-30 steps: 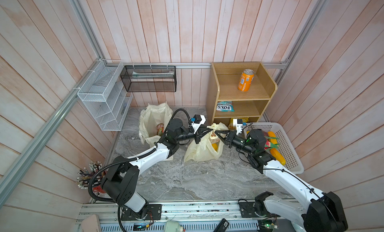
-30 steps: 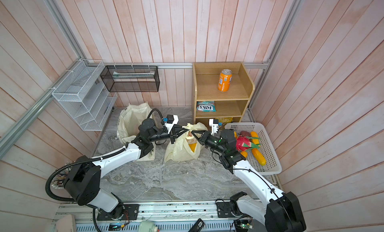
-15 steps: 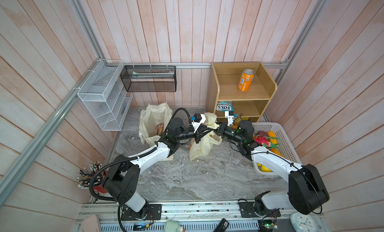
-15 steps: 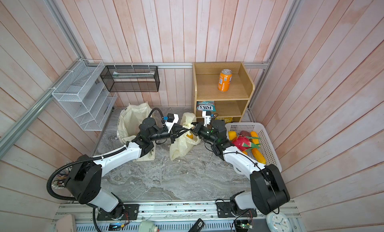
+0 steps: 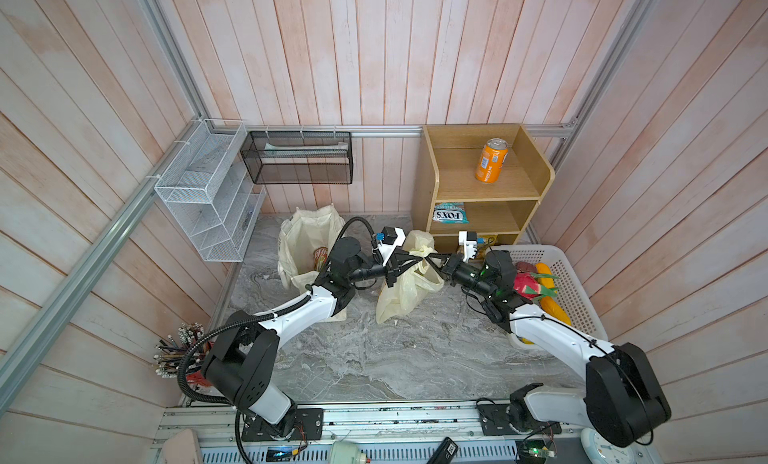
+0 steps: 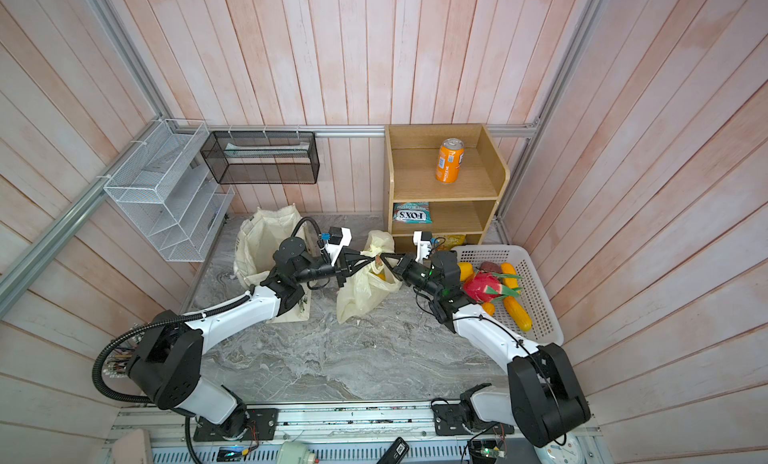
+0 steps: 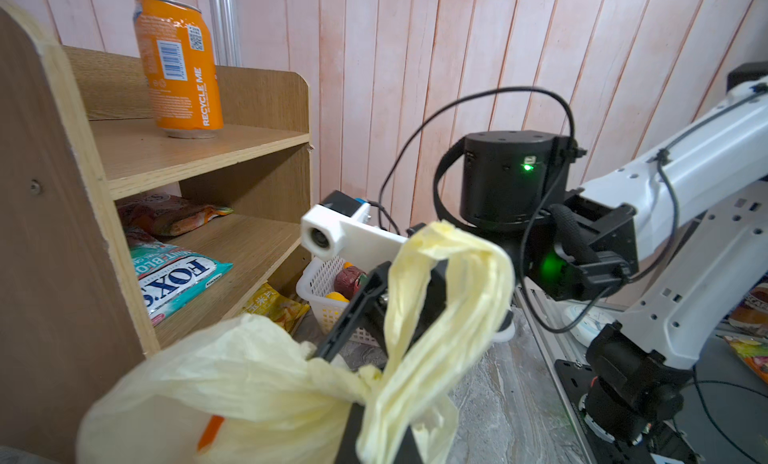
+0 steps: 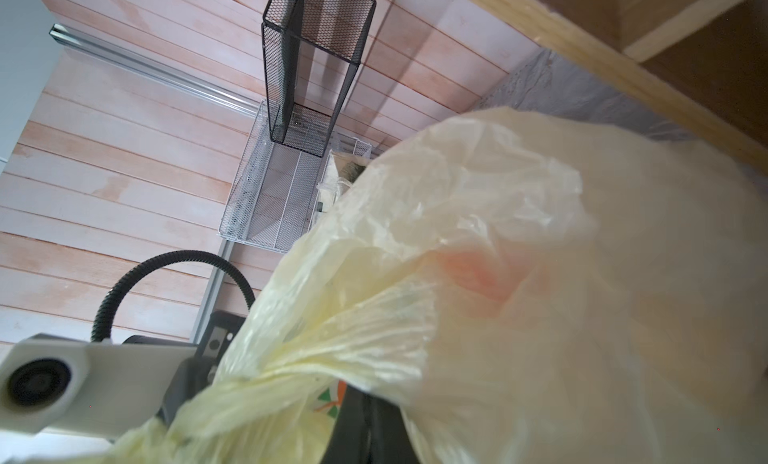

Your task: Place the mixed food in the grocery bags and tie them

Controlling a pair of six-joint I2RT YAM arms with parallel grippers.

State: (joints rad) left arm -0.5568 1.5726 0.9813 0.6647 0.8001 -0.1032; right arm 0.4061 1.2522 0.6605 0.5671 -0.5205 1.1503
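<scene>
Both claws met over the plastic carrier (image 5: 401, 291), which slumped at the middle of the marble table (image 5: 374, 358) in both top views. The left gripper (image 5: 417, 260) was clamped tight on a twisted strand at the bag's neck. The right gripper (image 5: 434, 261), reaching in from 3 o'clock, was closed as well, with a loop handle (image 7: 453, 270) draped over its fingers (image 7: 357, 312) in the left wrist view. How much film actually lay between its jaws was hidden by the plastic.

The carrier looked thin, limp and light, a film that crumples, slides through a loose pinch and would likely tear if jerked. An orange patch (image 8: 473, 270) showed through its wall, print or fruit, I could not tell which. The bunched handles near the neck seemed the place to hold it: gathered film gives the pads something thick to bite, whereas the smooth belly would just slip away.

At 10 o'clock from the carrier stood the canvas tote (image 5: 305, 237), mouth open. It seemed stiffer cloth that keeps its own shape, best taken by the rim or straps.

At 3 o'clock the white basket (image 5: 582, 299) held toy fruits (image 5: 527, 284), hard and rounded, so prone to roll. At 1 o'clock an orange can (image 5: 491, 160) stood upright on the wooden shelf (image 5: 428, 183), rigid and smooth, best gripped across its middle.
</scene>
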